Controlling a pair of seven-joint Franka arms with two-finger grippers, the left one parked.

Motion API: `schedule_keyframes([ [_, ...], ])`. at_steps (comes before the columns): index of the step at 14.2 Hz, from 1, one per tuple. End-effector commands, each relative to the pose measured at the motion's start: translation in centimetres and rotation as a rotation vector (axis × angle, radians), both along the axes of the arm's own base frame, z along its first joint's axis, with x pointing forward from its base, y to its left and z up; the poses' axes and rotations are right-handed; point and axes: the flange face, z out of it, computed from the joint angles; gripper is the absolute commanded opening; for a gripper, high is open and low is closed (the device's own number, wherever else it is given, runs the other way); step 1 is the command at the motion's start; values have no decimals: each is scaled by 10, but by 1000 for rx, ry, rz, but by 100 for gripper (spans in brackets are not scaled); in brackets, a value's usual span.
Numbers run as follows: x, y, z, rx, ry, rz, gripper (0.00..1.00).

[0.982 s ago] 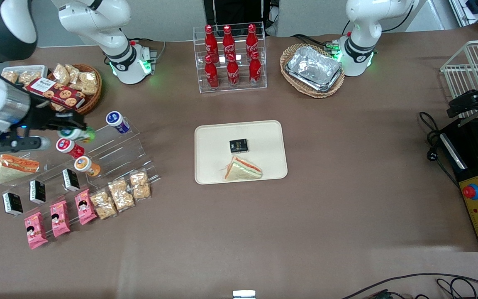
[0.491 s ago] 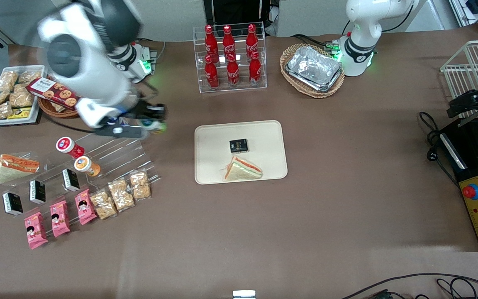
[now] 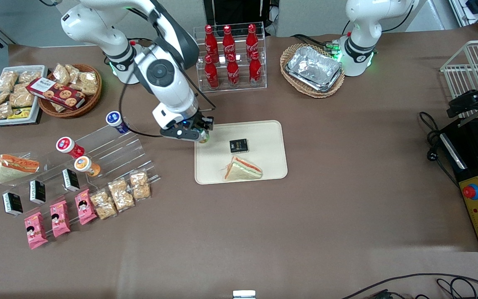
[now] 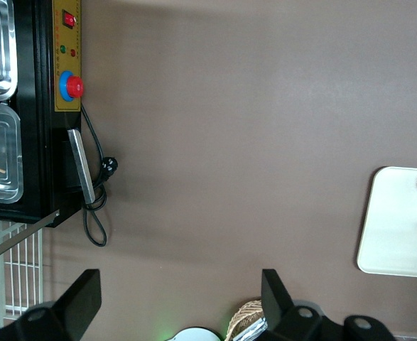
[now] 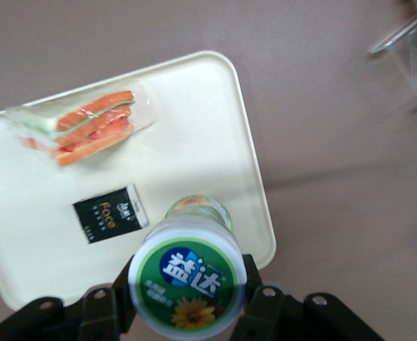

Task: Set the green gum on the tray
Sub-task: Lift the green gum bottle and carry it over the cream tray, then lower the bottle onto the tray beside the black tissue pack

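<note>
My right gripper [image 3: 201, 133] is shut on the green gum [image 5: 187, 278], a small bottle with a white-and-green lid; in the front view only a bit of the green gum [image 3: 203, 137] shows under the fingers. It hangs above the corner of the cream tray [image 3: 264, 133] nearest the acrylic rack. In the right wrist view the tray [image 5: 208, 128] lies below the bottle. On the tray lie a wrapped sandwich [image 3: 242, 169] and a small black packet [image 3: 238, 145].
A clear acrylic rack [image 3: 110, 153] holds blue-lidded [image 3: 116, 120], red-lidded [image 3: 68, 147] and orange-lidded [image 3: 84, 165] bottles, toward the working arm's end. Cola bottles [image 3: 230, 56] stand in a case farther from the front camera. A wicker basket of foil trays [image 3: 313, 68] sits beside them.
My right gripper has carried the green gum from the acrylic rack sideways toward the tray, and now hangs over the tray's corner.
</note>
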Motion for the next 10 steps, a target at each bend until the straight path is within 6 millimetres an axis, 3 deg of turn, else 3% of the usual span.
schedule_keyframes([
  [1, -15, 8, -57, 5, -41, -18, 45],
  [6, -25, 21, -112, -6, -55, -12, 45],
  [10, -26, 22, -121, -5, -62, -12, 45],
])
